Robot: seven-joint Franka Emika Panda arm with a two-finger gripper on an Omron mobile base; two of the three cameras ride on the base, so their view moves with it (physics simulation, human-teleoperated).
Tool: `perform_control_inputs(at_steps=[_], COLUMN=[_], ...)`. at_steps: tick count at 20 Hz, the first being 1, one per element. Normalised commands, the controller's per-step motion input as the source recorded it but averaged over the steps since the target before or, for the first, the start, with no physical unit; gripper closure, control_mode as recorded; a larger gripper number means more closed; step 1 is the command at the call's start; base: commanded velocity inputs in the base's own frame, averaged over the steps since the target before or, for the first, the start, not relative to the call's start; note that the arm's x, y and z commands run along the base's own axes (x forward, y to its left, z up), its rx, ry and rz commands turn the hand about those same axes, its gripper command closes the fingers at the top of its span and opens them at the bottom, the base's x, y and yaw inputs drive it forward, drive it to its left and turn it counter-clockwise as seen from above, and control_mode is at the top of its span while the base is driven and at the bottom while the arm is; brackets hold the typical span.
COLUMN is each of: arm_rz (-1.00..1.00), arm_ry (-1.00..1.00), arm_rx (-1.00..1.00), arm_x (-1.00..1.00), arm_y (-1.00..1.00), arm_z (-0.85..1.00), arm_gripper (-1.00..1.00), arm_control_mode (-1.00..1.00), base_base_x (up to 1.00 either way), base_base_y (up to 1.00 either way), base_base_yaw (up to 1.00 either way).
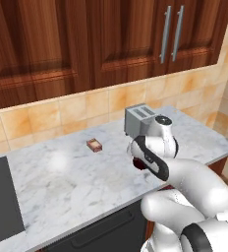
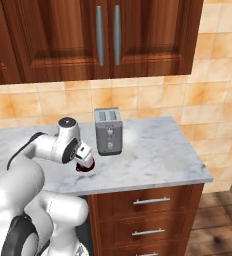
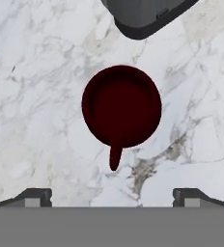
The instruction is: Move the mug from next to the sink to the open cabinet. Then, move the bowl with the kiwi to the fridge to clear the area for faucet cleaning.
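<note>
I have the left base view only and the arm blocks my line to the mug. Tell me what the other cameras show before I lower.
Observer: In the hand view the mug sits upright on the marble counter, seen from straight above, and it looks empty.
Operator: Give me the handle direction.
Observer: The handle points toward the bottom of the hand view, between the two fingers.
Operator: Report the gripper.
Observer: The gripper is open and above the mug, with nothing held.
Operator: Name what stands close by.
Observer: The toaster stands just beyond the mug; the two are apart.
</note>
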Motion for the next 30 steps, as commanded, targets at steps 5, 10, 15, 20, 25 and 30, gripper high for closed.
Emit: perform_control_inputs(at_steps=[5, 10, 15, 20, 25, 30], arm_rz=[0.00, -0.02, -0.04, -0.05, -0.05, 0.00], arm_ry=[0.00, 0.03, 0.03, 0.09, 0.11, 0.00], arm_rx=[-0.15, -0.08, -0.01, -0.01, -0.01, 0.00], arm_x=[0.05, 0.35, 0.53, 0.27, -0.03, -0.04], arm_y=[-0.04, -0.15, 0.04, 0.05, 0.00, 0.00], arm_z=[-0.48, -0.35, -0.09, -0.21, -0.29, -0.01], arm_gripper=[-1.00, -1.00, -1.00, -1.00, -1.00, -1.00], arm_control_mode=[-1.00, -1.00, -1.00, -1.00, -1.00, -1.00], base_base_x=[0.00, 0.00, 0.00, 0.00, 0.00, 0.00], base_base_y=[0.00, 0.00, 0.00, 0.00, 0.00, 0.00], base_base_yaw=[0.00, 0.00, 0.00, 0.00, 0.00, 0.00])
